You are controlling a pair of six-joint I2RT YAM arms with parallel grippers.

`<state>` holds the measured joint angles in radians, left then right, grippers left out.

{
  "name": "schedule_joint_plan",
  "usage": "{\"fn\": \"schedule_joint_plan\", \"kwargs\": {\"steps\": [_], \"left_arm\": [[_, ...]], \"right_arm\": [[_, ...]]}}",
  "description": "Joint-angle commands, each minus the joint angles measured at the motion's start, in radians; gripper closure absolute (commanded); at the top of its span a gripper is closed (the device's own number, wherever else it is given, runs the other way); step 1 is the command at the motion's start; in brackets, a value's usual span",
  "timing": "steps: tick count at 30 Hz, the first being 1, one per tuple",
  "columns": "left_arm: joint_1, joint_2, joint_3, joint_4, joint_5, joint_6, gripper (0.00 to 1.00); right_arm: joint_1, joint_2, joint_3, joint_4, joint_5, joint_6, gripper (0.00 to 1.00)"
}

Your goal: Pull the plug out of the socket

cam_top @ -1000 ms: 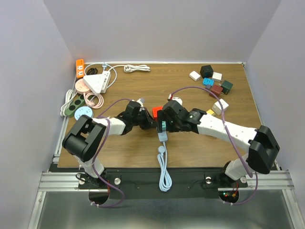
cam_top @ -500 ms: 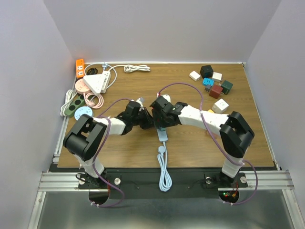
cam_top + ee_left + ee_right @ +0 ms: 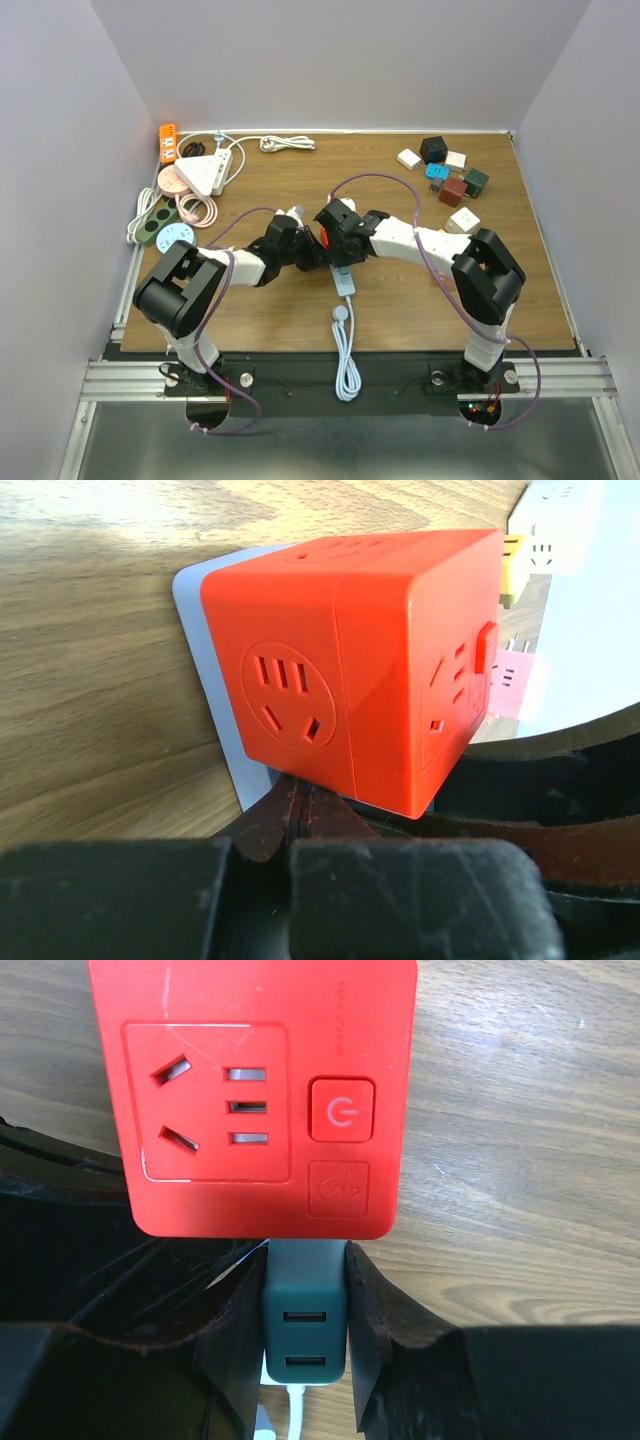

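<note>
Red cube socket [image 3: 323, 238] sits mid-table [image 3: 420, 300], power button and one outlet face turned up toward the right wrist camera. Dark green plug [image 3: 305, 1325] is seated in the pale blue power strip beside the cube, still fully in, no gap visible.

Right gripper [image 3: 305, 1345] is closed on the plug: fingers [image 3: 238, 1325] press both flanks, tips just short of the socket wall.

Left gripper [image 3: 308, 252] is against the socket's left side. The cube's lower corner lies at its fingertips, but I cannot tell if it is clamped.

White cable [image 3: 346, 350] trails from the power strip toward the near edge.
</note>
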<state>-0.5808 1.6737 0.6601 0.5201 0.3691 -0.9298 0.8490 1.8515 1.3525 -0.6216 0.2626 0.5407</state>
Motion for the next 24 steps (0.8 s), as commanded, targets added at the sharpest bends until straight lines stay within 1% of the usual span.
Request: {"fn": "schedule_joint_plan", "kwargs": {"steps": [1, 6, 8, 19, 22, 24], "left_arm": [[-0.073, 0.098, -0.039, -0.118, -0.022, 0.034, 1.00], [-0.077, 0.138, -0.034, -0.135, -0.042, 0.060, 1.00], [-0.077, 0.153, -0.030, -0.141, -0.047, 0.074, 1.00], [-0.077, 0.185, -0.020, -0.172, -0.070, 0.094, 1.00], [-0.077, 0.179, -0.014, -0.180, -0.067, 0.097, 1.00], [-0.076, 0.163, -0.007, -0.187, -0.068, 0.097, 1.00]], "right_arm": [[-0.005, -0.093, 0.043, 0.013, -0.011, -0.016, 1.00], [-0.004, -0.114, 0.152, -0.047, 0.000, -0.019, 1.00], [-0.004, -0.113, 0.160, -0.061, 0.006, -0.022, 0.99], [-0.005, -0.176, 0.157, -0.110, 0.030, 0.004, 0.99], [-0.010, -0.198, 0.125, -0.167, 0.069, 0.016, 1.00], [-0.022, -0.260, 0.053, -0.199, 0.105, 0.039, 0.99]]}}
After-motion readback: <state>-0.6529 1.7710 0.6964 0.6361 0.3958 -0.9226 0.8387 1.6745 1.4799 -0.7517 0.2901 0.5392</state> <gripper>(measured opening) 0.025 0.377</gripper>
